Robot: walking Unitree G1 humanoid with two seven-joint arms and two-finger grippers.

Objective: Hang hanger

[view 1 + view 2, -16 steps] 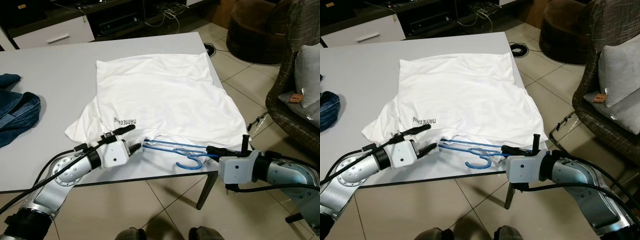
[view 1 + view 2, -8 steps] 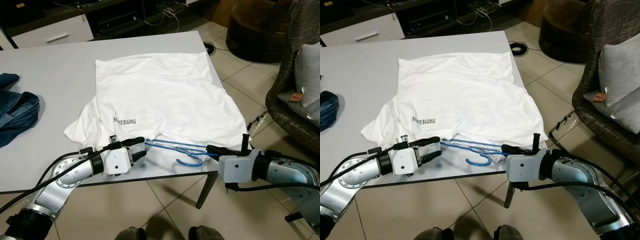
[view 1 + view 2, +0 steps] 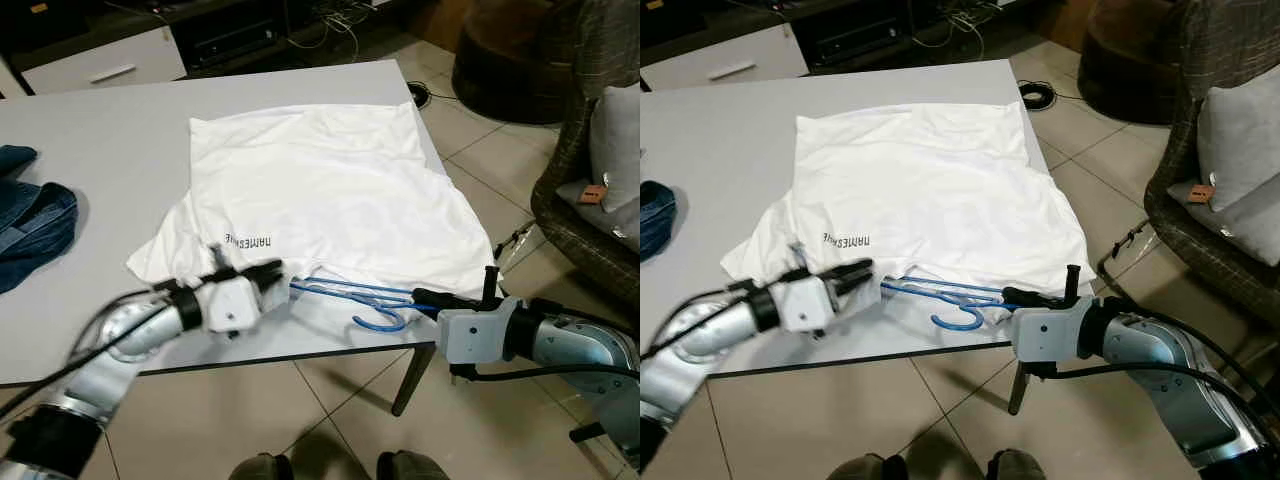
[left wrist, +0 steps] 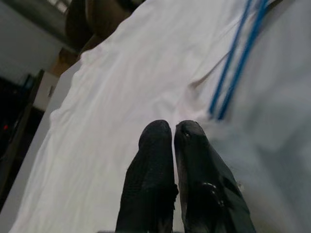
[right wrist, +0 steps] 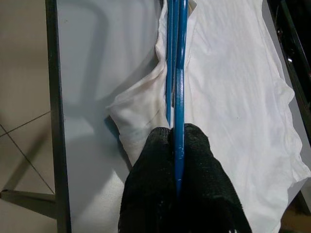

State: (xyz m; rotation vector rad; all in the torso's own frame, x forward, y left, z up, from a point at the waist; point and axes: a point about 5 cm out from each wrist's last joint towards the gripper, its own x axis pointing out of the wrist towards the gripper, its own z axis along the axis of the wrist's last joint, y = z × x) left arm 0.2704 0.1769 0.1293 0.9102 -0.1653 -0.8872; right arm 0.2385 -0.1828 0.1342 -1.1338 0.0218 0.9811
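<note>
Head views: white T-shirt [image 3: 320, 190] lies flat on the grey surface [image 3: 120, 140], neckline towards us. Blue hanger [image 3: 365, 300] lies at the near edge, hook on bare surface, one end inside the neckline. Our right claw [image 3: 422, 296] is at the hanger's right end. Our left claw [image 3: 268, 272] sits at the neckline, just beside the hanger's left end; it's motion-blurred. Jeans [image 3: 35, 225] lie well apart on the left.

Left wrist: left claw's fingers [image 4: 155, 145] pressed together, tips on or just over white cloth, nothing visibly between them. Hanger bars [image 4: 233, 73] lie ahead, not held.

Right wrist: right claw pinching the hanger bar [image 5: 177, 97] between its fingers [image 5: 194, 145], next to the bunched neckline.

Risks, as we judge: one-end grip lets the hanger pivot; cloth could snag and drag the shirt off the near edge; left claw may pinch cloth rather than hanger.

Room: near edge close under both claws, corner and table leg [image 3: 410, 375] by the right arm, armchair [image 3: 590, 150] to the right. Open surface left and beyond.
</note>
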